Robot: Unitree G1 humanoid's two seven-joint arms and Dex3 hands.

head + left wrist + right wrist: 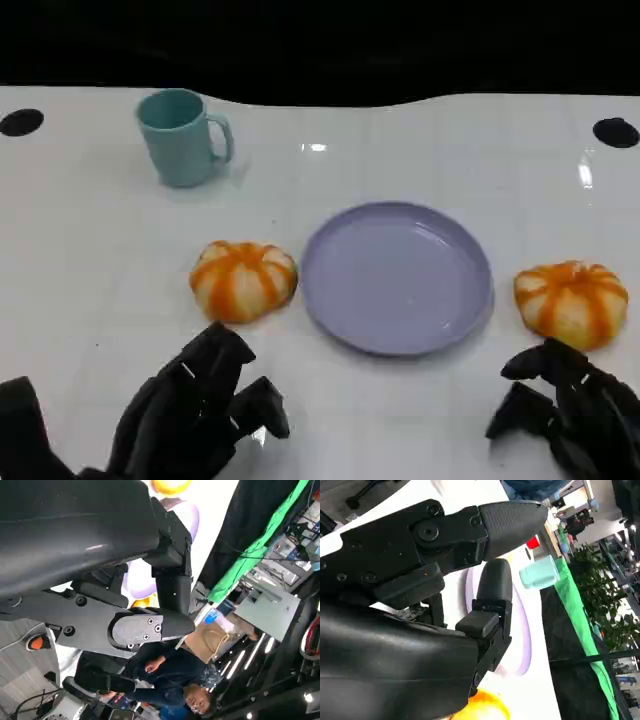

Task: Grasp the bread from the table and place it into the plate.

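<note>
Nearest the robot, the left hand (200, 415) hovers low over the white bench (90, 270) at the lower left, fingers loosely apart and holding nothing. The right hand (565, 405) sits at the lower right, its fingers likewise spread and holding nothing, their tips just short of the right bread (571, 302).

That right bread, a round orange-and-cream striped loaf, lies on the bench just beside the plate's right rim, close to it but apart. A second loaf, the left bread (243, 280), lies just beside the plate's left rim, a narrow strip of bench between them, and directly ahead of the left hand with almost no bare surface showing between fingers and loaf.

The lilac plate (330, 300) rests flat between the two loaves, nothing lying in it. In the right wrist view the plate (522, 640) shows beyond the dark fingers (492, 587), with a yellow edge of bread (485, 707) near the hand.

Farther back on the left, a teal mug (180, 135) stands upright, handle to the right, well apart from the plate and loaves, with wide bare bench between. Two dark round spots (20, 122) mark the bench near its far corners, where its far edge meets a black backdrop. In the left wrist view a person (170, 672) in dark clothing is beside the bench.
</note>
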